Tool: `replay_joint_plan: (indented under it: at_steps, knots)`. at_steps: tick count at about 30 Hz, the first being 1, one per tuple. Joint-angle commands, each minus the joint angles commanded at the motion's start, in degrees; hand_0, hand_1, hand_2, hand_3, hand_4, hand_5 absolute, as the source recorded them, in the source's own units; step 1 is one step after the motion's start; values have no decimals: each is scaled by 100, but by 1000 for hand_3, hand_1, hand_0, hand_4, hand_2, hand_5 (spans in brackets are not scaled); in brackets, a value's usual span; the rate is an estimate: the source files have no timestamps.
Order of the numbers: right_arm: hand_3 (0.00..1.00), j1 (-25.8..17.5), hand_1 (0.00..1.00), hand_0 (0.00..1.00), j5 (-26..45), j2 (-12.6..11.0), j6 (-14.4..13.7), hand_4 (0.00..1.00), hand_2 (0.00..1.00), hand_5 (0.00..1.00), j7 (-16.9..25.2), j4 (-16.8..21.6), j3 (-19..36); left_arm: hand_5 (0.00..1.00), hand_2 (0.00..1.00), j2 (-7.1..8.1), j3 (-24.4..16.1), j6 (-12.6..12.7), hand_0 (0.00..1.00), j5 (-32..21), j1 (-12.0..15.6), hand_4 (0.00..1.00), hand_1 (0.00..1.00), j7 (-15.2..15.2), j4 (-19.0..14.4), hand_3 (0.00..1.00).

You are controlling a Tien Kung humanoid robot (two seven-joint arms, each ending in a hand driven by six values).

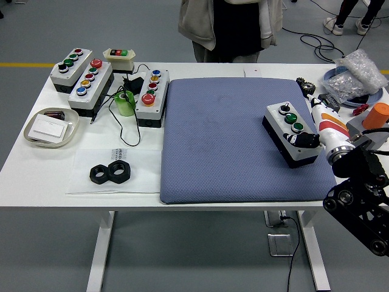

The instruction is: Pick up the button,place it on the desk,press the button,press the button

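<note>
A grey and black button box (285, 125) with a black, a green and another green button on top lies at an angle on the right part of the blue mat (225, 140). My right hand (303, 140) comes in from the right on a white and orange forearm. Its black fingers (298, 139) are curled over the box's near end, by the last button. The box appears to rest on the mat. My left arm is out of view.
Three more button boxes (91, 85) and a small switch box (118, 56) stand at the back left with a green tape roll (126, 103). A tray (51, 128) and black nuts (111, 173) lie at the left. A plastic bag (358, 73) and clutter fill the back right. A person (231, 27) stands at the far side.
</note>
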Motion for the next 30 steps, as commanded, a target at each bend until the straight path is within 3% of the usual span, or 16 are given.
replay_joint_plan:
  at_steps: [15, 16, 21, 22, 27, 28, 30]
  knots:
    - [956, 297, 902, 991, 674, 308, 27, 933, 954, 212, -106, -576, -49, 998, 770, 2, -9, 3, 689, 17, -7, 730, 667, 6, -2, 801]
    - [931, 329, 856, 949, 684, 323, 41, 929, 912, 214, -120, -626, -56, 998, 770, 1, -15, 2, 689, 25, -6, 731, 666, 9, -2, 801]
    - [931, 542, 856, 949, 656, 391, 184, 929, 912, 214, -212, -919, -95, 998, 770, 4, -44, -2, 689, 72, -1, 731, 666, 21, -3, 801]
    - [896, 586, 766, 909, 658, 404, 223, 924, 817, 213, -227, -992, -100, 998, 769, 4, -53, -3, 689, 88, 1, 731, 666, 24, -2, 801]
    - [896, 711, 766, 909, 695, 457, 463, 924, 817, 213, -273, -1278, -86, 998, 769, 8, -77, -6, 689, 132, 11, 731, 666, 31, -1, 801]
    - [830, 723, 610, 746, 671, 466, 496, 916, 661, 205, -289, -1321, -80, 998, 769, 7, -83, -5, 689, 141, 13, 731, 665, 32, -1, 801]
    - [830, 736, 610, 746, 633, 474, 532, 916, 661, 205, -321, -1368, -75, 998, 769, 7, -93, -5, 689, 159, 15, 731, 665, 33, 1, 801]
